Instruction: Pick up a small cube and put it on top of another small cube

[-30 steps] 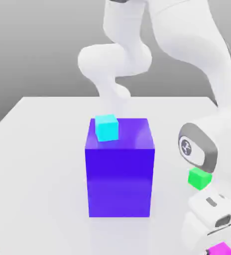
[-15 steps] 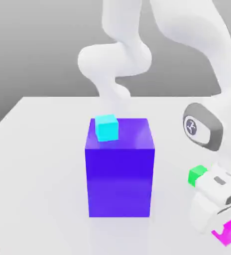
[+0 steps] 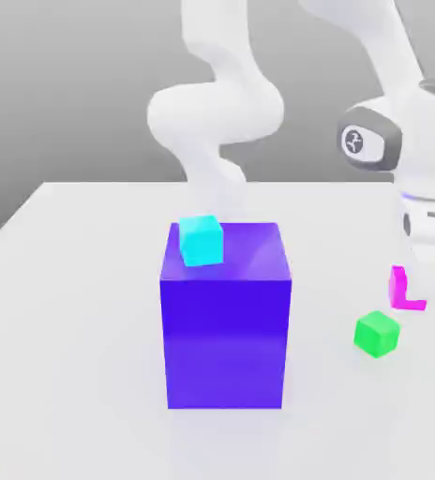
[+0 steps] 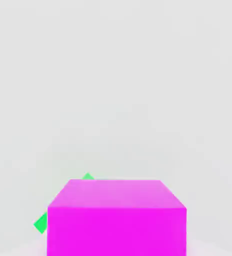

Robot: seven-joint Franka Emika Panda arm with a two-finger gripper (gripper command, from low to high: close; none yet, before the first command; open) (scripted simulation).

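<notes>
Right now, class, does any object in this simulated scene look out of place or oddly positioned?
Yes. The small magenta-pink cube hangs in the air under the robot's hand, above the white table, near the small green cube. A small cyan cube sits off-centre on the big blue-purple block.

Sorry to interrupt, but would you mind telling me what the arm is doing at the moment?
The arm is carrying the small magenta cube in the air, above the white table, at the exterior view's right. The green cube sits on the table just below it. A cyan cube rests on top of the big blue-purple block. The magenta cube is not yet stacked on anything.
</notes>
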